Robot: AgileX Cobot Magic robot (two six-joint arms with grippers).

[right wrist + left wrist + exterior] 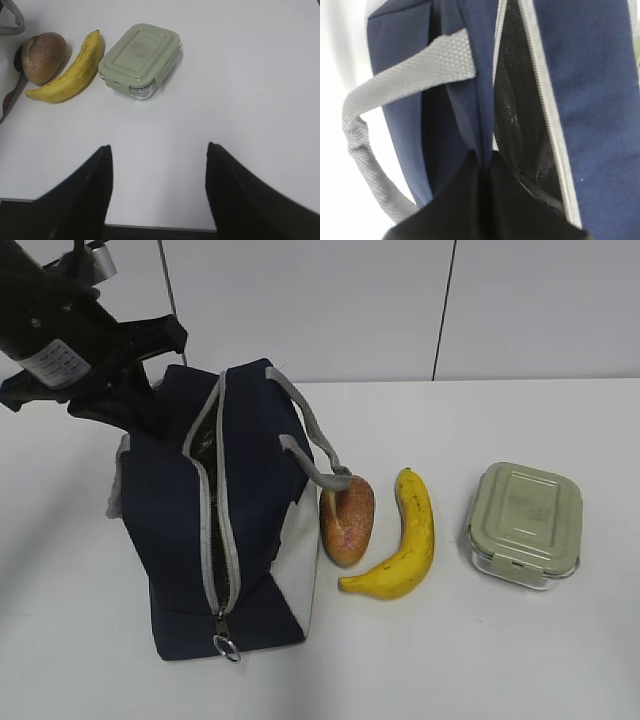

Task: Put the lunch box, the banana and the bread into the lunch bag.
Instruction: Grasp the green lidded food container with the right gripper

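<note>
The navy lunch bag (170, 510) stands at the left of the white table, its grey zipper parted into a slit and the metal ring pull (228, 647) at the near end. My left gripper (137, 405) is at the bag's far end, shut on the navy fabric beside the zipper opening (484, 159); the dark inside (520, 115) shows. The bread (347, 518) lies against the bag's right side, then the banana (405, 537), then the green-lidded lunch box (525, 523). My right gripper (157, 147) is open and empty over bare table, well short of the lunch box (140, 59).
A grey webbing handle (318, 462) hangs over toward the bread. The other handle (365, 125) loops out on the bag's left. The banana (70, 70) and bread (44, 56) lie left of the lunch box. The table's near edge (150, 227) is under my right gripper.
</note>
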